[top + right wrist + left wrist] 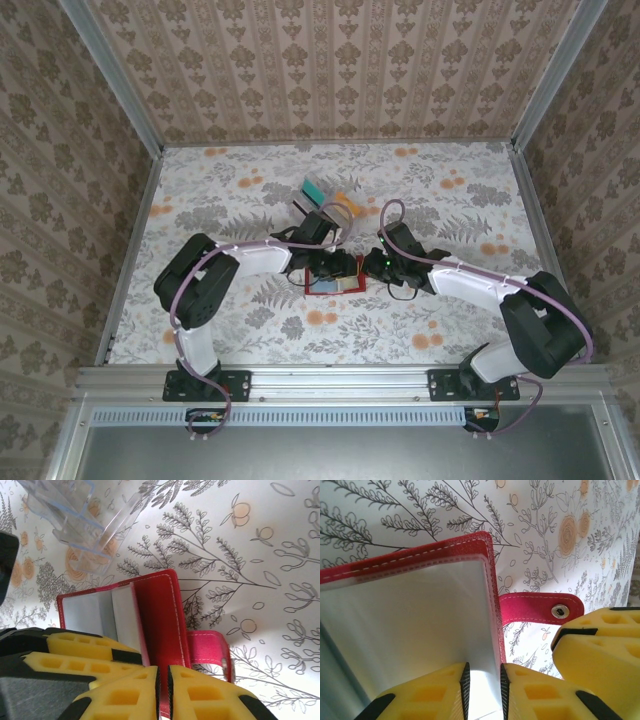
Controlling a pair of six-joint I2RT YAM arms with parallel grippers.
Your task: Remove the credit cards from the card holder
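The red card holder lies open on the flowered table between both grippers. In the left wrist view its red stitched edge frames the pale blue-grey plastic sleeves, and its snap tab lies flat to the right. My left gripper straddles the sleeves' lower right edge with a narrow gap; I cannot tell whether the pads press. My right gripper is shut on the holder's red cover, beside the tab. The pale sleeves lie inside, with the left fingers over them.
A clear plastic rack with a teal card and an orange one stands just behind the holder, close to the left arm. Patterned walls and metal rails enclose the table.
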